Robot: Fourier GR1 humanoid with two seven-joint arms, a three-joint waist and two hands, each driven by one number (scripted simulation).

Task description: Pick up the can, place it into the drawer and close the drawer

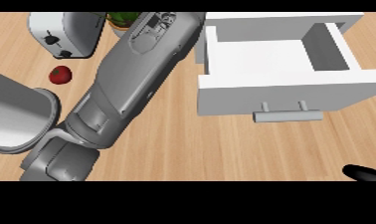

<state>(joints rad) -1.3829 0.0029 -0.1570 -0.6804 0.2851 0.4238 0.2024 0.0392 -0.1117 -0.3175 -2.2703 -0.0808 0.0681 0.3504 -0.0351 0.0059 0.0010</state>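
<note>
Counting one pulled-out drawer [279,93], one toaster [62,34], one tomato [60,74]; right hand [360,172]: grasp, cannot tell.

I count | drawer [242,99]: 1 | toaster [62,34]: 1 | red fruit [60,74]: 1 | potted plant [122,20]: 1 | my forearm [129,76]: 1 | my right hand [360,172]: 1

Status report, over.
Left forearm stretched beside drawer, hand unseen. Right hand at lower right edge. Can not visible. Drawer open.
</note>
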